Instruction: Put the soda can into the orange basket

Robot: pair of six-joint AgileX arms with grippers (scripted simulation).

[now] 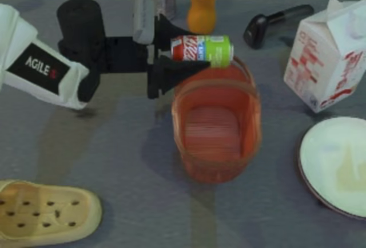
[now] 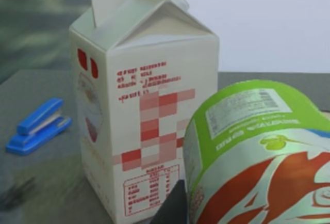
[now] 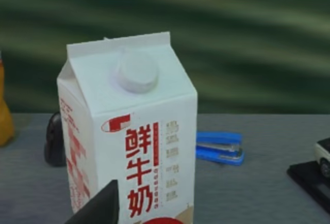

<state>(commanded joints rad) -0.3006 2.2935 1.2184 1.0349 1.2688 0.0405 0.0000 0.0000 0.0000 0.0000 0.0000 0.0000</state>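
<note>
Left gripper [image 1: 171,57] clamps soda can [image 1: 203,50] above orange basket [image 1: 251,122].

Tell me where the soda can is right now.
In the top view the soda can lies sideways in the left claw, held over the far rim of the orange basket, just in front of the orange juice bottle.

Soda can [image 1: 202,49]: small cylinder, red label with white lettering, lime-green lower part; lying on its side, held up over the far rim of the basket; orange basket [image 1: 250,123]: oval, ribbed sides, arched handles, upright near table's middle.
</note>
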